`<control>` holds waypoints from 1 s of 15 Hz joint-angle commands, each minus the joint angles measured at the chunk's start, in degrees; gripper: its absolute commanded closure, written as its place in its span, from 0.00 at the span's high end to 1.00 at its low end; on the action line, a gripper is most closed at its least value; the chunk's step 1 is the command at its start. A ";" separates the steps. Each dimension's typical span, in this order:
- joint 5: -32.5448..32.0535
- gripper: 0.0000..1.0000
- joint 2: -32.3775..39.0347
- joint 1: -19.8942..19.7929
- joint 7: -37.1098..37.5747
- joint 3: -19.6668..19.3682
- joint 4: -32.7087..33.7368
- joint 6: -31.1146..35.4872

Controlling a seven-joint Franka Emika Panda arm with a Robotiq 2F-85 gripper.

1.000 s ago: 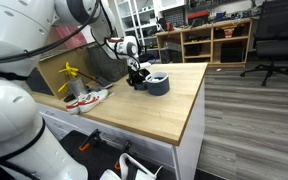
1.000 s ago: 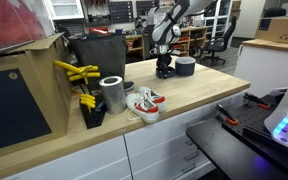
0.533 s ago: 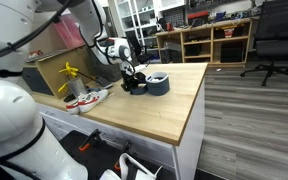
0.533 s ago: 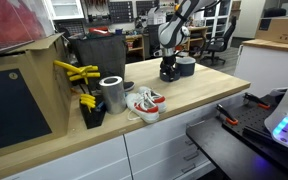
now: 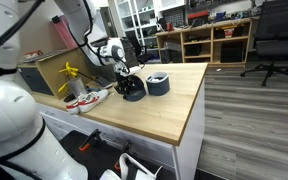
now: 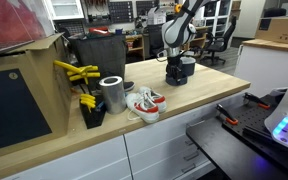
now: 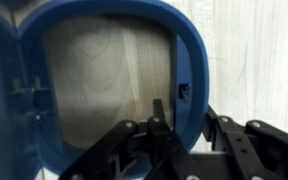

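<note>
My gripper (image 7: 184,105) straddles the right wall of a blue rounded container (image 7: 104,15); the wooden table shows through its middle. The inner finger (image 7: 158,108) stands slightly off the wall and the outer finger (image 7: 212,112) lies close beside it, so the jaws are parted, not clamped. In both exterior views the gripper (image 5: 130,84) (image 6: 177,64) points straight down over this dark blue container (image 5: 134,94) on the wooden table (image 5: 154,115). A second, greyer round container (image 5: 158,83) sits just beside it.
A pair of red-and-white shoes (image 6: 144,103), a metal can (image 6: 112,93), yellow-handled tools (image 6: 74,72) and a black bin (image 6: 99,55) stand along the table's one end. The table edge (image 5: 189,125) drops to the floor; an office chair (image 5: 274,40) stands beyond.
The gripper has carried the dark blue container away from the greyer one towards the shoes. Its jaws have since parted from the wall they were clamped on.
</note>
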 commanded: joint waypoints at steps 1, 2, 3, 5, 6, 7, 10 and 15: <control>1.64 0.70 -4.22 -0.67 -2.05 0.40 -0.76 3.83; 2.31 0.79 -5.10 -1.00 -2.31 0.54 -0.23 4.27; 3.80 0.85 -6.32 -1.67 -3.11 0.93 0.29 3.46; 6.71 0.99 -8.74 -2.45 -4.67 1.15 1.04 1.52; 8.81 1.00 -9.98 -3.01 -6.18 1.29 1.38 0.40; 10.51 1.00 -11.22 -3.14 -7.16 1.10 1.64 -0.65; 14.79 1.00 -14.18 -3.60 -9.49 -0.26 3.81 -4.75; 13.68 1.00 -14.66 -3.21 -8.77 -4.68 9.49 -9.69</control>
